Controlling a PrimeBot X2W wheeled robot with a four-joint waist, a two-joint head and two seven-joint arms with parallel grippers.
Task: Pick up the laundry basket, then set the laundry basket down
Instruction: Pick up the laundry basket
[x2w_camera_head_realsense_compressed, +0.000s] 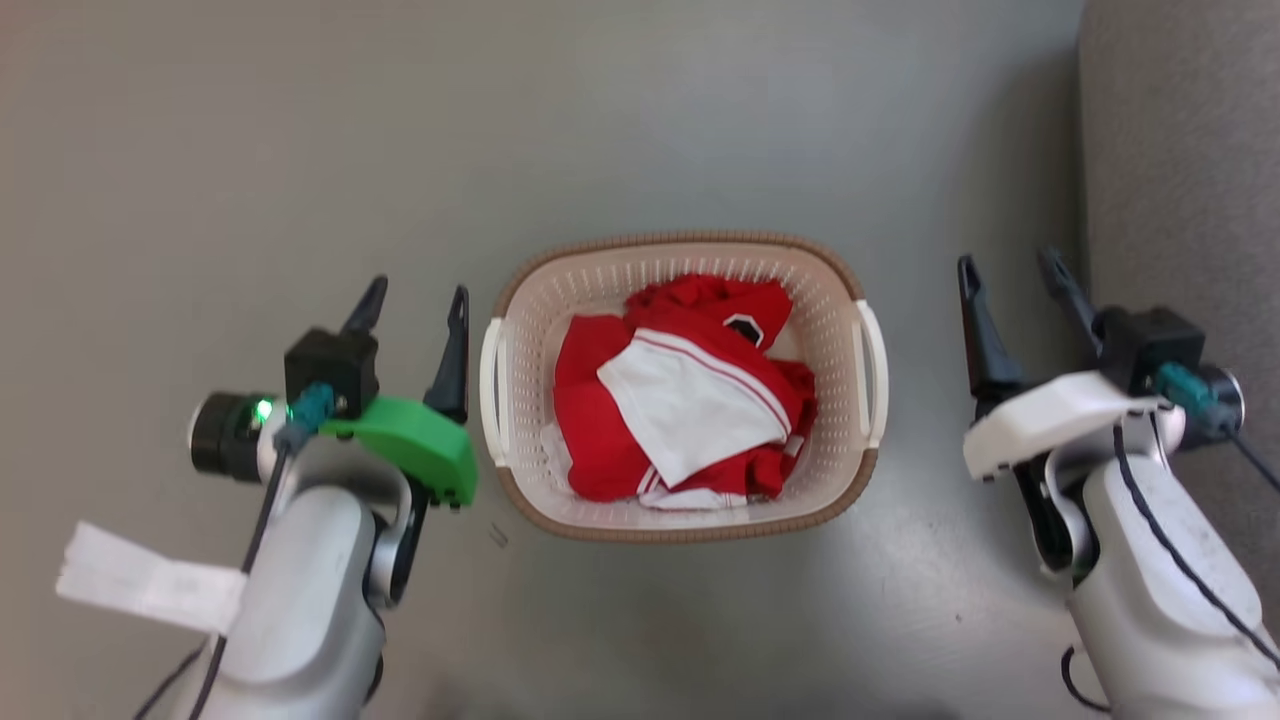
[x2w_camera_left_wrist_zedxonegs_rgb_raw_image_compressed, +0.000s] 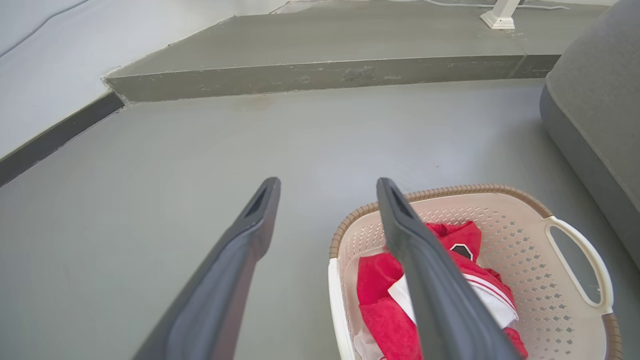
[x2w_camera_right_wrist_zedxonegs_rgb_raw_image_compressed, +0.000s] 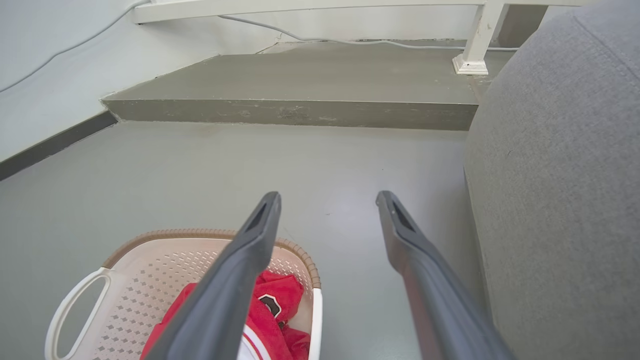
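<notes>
The laundry basket (x2w_camera_head_realsense_compressed: 600, 280) is seen on the grey floor (x2w_camera_head_realsense_compressed: 700, 120), with red and white clothes (x2w_camera_head_realsense_compressed: 690, 400) lying inside. The left gripper (x2w_camera_head_realsense_compressed: 419, 290) is held wide and empty just beside the basket's left side; the right gripper (x2w_camera_head_realsense_compressed: 1006, 260) is likewise held wide and empty, farther off at its right.

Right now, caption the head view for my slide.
Open left gripper and right gripper flank the laundry basket of red-and-white clothes on a grey floor.
</notes>
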